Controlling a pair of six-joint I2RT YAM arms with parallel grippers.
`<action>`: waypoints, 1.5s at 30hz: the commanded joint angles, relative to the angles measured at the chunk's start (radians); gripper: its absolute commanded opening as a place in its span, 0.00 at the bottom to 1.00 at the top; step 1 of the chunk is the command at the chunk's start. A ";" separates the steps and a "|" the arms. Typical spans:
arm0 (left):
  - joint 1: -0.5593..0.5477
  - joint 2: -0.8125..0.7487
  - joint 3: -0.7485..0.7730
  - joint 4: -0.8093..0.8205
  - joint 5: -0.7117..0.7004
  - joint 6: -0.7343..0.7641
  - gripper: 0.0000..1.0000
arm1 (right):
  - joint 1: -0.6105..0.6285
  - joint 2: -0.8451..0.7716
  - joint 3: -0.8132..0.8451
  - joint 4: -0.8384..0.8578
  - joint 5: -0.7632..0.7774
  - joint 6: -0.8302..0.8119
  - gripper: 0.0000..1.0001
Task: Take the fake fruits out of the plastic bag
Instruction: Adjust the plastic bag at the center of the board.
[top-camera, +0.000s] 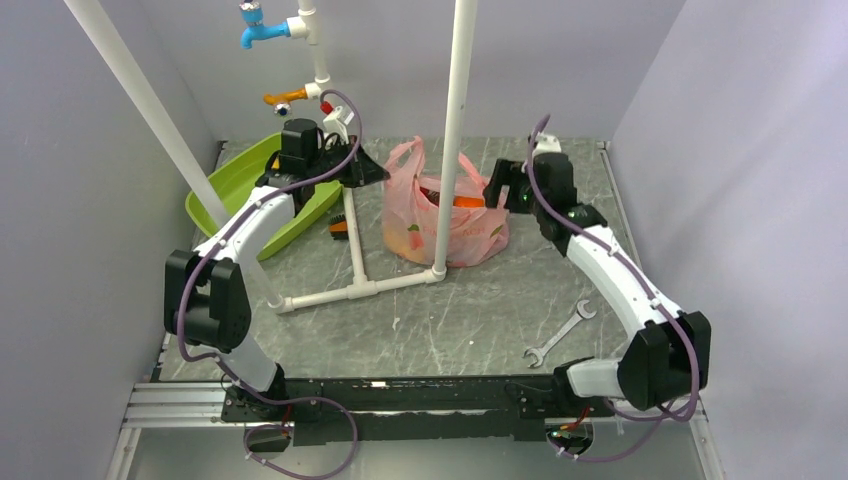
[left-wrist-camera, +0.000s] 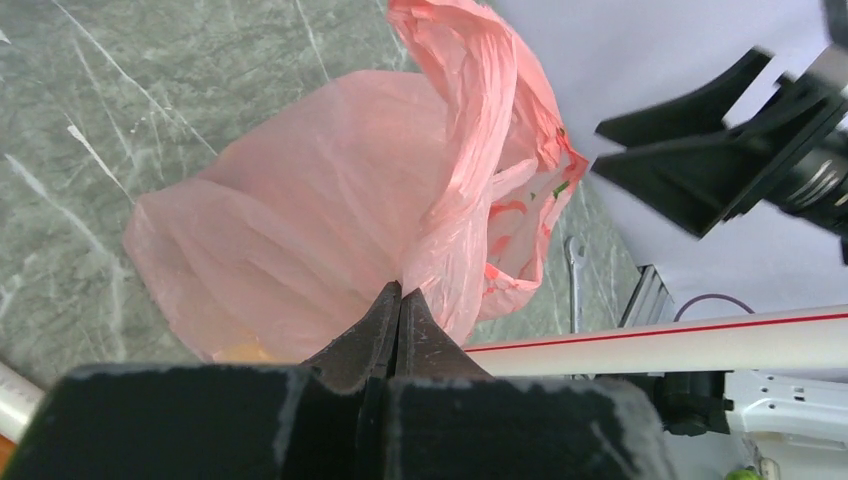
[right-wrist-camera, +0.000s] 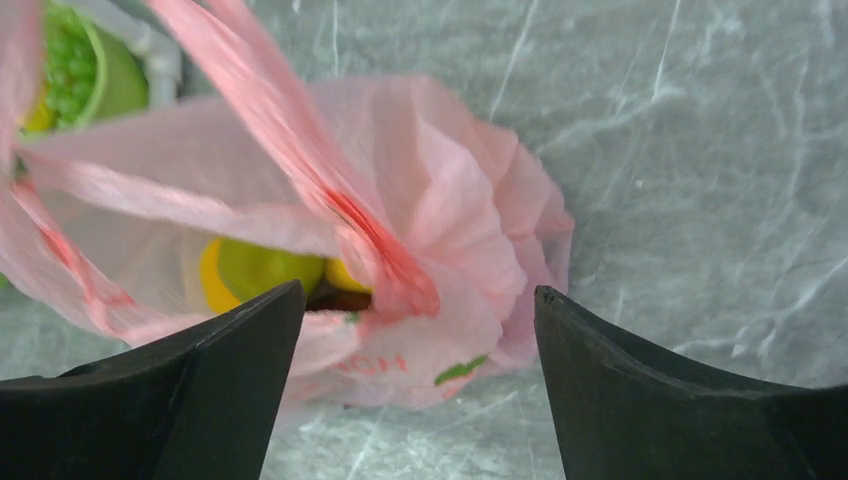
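We see a robotics lab test cell. A left arm (top-camera: 250, 225) and a right arm (top-camera: 610, 265) are bolted to a metal rail (top-camera: 180, 405) at the edge of a stone-patterned table (top-camera: 460, 320). Plain pale walls (top-camera: 100, 150) box it in. A white pipe frame (top-camera: 355, 290) carries a blue tap (top-camera: 255, 35), and a wrench (top-camera: 560, 335) lies on the table.

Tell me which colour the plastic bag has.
The plastic bag is translucent pink; the left wrist view shows it best.
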 joint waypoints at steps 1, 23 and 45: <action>-0.002 -0.010 0.012 0.067 0.067 -0.043 0.00 | -0.001 0.061 0.222 -0.149 0.057 0.014 0.90; -0.071 0.021 0.047 -0.006 0.055 0.004 0.00 | 0.187 0.495 0.649 -0.188 0.284 -0.079 0.89; -0.071 0.010 0.057 -0.041 0.033 0.019 0.00 | 0.215 0.529 0.567 -0.042 -0.013 -0.273 0.95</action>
